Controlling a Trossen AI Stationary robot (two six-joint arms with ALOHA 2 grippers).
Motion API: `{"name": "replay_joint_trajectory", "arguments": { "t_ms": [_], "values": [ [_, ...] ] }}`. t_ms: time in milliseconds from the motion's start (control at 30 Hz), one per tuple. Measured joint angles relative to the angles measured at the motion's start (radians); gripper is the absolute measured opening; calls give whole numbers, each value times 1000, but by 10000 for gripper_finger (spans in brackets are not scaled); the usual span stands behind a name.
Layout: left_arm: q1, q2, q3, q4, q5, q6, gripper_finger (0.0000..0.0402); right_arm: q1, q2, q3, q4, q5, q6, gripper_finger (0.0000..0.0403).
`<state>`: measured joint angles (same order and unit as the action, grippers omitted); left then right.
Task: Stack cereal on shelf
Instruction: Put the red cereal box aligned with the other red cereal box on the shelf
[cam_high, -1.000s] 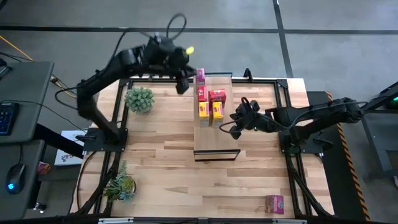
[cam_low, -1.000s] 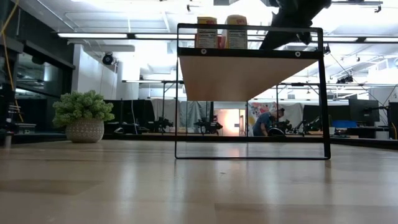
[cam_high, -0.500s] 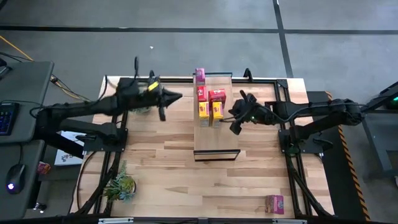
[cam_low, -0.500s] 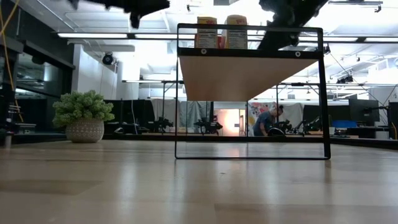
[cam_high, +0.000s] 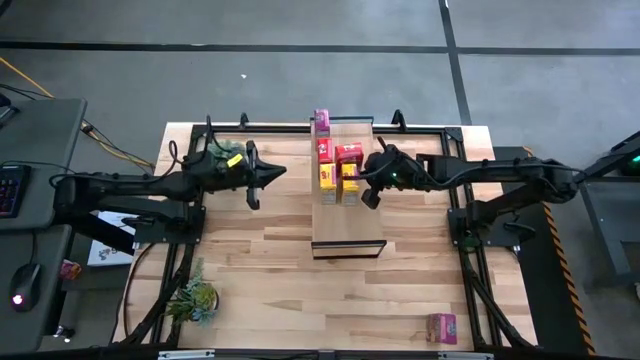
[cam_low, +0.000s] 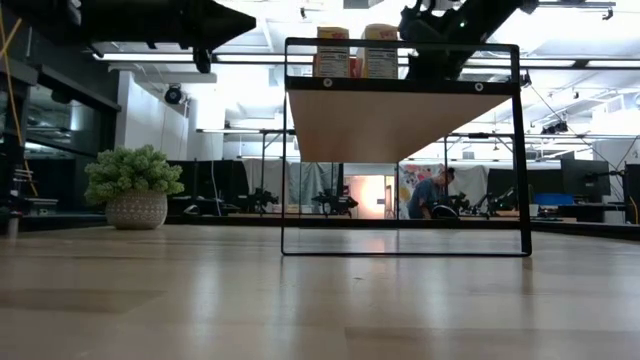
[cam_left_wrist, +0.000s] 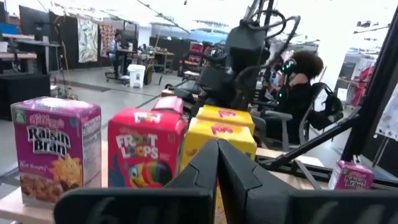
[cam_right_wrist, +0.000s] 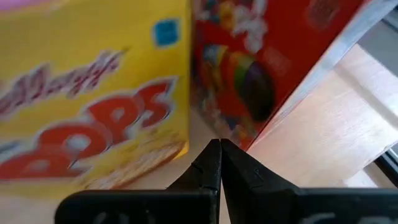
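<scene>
The shelf (cam_high: 348, 222) stands in the middle of the table on a thin black frame (cam_low: 283, 150). Several cereal boxes stand on its far half. A magenta one (cam_high: 321, 122) is farthest, then two red ones (cam_high: 349, 155) and two yellow ones (cam_high: 349, 186). Another magenta box (cam_high: 442, 327) lies on the table near its front right corner. My left gripper (cam_high: 280, 169) hovers shut to the shelf's left, pointing level at the boxes (cam_left_wrist: 146, 149). My right gripper (cam_high: 367, 197) is shut at the shelf's right edge, slanting down beside the near yellow box (cam_right_wrist: 87, 106) and the red box (cam_right_wrist: 261, 68). My right gripper's shut fingertips (cam_right_wrist: 219, 149) point at the foot of the gap between the yellow box and the red box, coming from the table's right and slanting down. Whether they touch either box or the shelf top, I cannot tell.
One potted plant (cam_high: 222, 150) sits under my left arm at the far left. Another potted plant (cam_high: 195, 298) stands near the front left corner. The shelf's near half (cam_high: 348, 215) is bare wood. People sit at desks in the room beyond the table.
My left gripper has swung away from the shelf's far end toward the table's left and down, and has turned from slanting down to level, aimed at the boxes. My right gripper has moved toward the table's left, up against the shelf's right edge. The boxes have kept their places.
</scene>
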<state>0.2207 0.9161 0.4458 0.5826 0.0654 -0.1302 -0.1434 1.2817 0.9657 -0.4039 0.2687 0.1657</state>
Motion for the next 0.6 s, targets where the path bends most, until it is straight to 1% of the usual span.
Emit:
{"name": "replay_joint_trajectory", "arguments": {
  "t_ms": [133, 233, 467, 600],
  "values": [
    [0, 0, 0, 0, 0, 1, 0, -29, 9, 0, 24, -16, -10, 0],
    [0, 0, 0, -1, 0, 1, 0, -50, 10, 0, 32, -8, -10, 0],
    [0, 0, 0, -1, 0, 1, 0, -94, 10, 0, 114, 16, -17, 0],
    [0, 0, 0, -1, -1, 2, 0, -118, 10, 0, 143, 11, -18, 0]
  ]
}}
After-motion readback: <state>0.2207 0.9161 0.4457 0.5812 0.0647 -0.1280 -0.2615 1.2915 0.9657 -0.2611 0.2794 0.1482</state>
